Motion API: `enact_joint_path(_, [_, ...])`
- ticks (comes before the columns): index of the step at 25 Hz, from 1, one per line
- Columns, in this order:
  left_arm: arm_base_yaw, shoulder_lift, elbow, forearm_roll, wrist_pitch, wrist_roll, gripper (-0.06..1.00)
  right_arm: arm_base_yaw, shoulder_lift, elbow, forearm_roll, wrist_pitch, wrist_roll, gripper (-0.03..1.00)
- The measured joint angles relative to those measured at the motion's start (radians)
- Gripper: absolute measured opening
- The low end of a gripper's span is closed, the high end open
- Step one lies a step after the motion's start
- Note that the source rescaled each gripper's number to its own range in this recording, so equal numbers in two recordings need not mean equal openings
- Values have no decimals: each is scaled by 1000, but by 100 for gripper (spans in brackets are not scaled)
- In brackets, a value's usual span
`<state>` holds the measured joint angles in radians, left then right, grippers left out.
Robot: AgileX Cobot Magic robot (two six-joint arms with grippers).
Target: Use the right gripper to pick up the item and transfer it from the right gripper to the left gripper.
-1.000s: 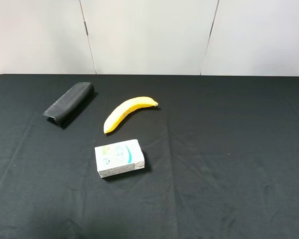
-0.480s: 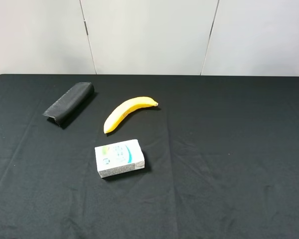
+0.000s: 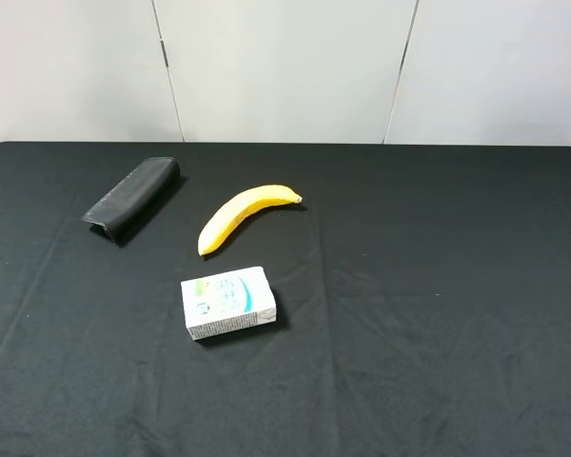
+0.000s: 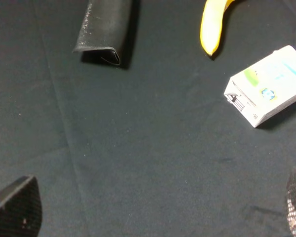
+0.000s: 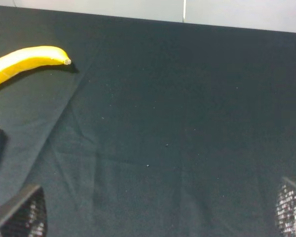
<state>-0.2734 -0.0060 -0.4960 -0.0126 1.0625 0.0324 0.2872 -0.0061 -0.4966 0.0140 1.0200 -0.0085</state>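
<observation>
The item, a long matte black soft case [image 3: 133,196], lies on the black table at the back left. It also shows in the left wrist view [image 4: 104,27]. Neither arm shows in the exterior high view. My left gripper [image 4: 155,212] is open and empty, its fingertips [image 4: 17,207] wide apart over bare cloth, well short of the case. My right gripper [image 5: 160,212] is open and empty, its fingertips [image 5: 19,212] wide apart over bare cloth. The case is out of the right wrist view.
A yellow banana [image 3: 243,215] lies right of the case, also in both wrist views [image 4: 212,27] [image 5: 27,60]. A white-and-green carton [image 3: 228,302] sits nearer the front, also in the left wrist view [image 4: 266,84]. A white wall [image 3: 285,67] stands behind the table.
</observation>
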Motion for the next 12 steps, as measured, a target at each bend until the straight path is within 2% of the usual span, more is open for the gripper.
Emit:
enact_joint_path(7, [0, 0, 0, 0, 0, 1, 97, -18, 0, 0, 2, 0, 0, 100])
enact_joint_path(9, [16, 0, 0, 0, 0, 2, 97, -61, 0, 0, 2, 0, 0, 100])
enact_joint_path(12, [94, 0, 0, 0, 0, 2, 97, -187, 0, 0, 2, 0, 0, 100])
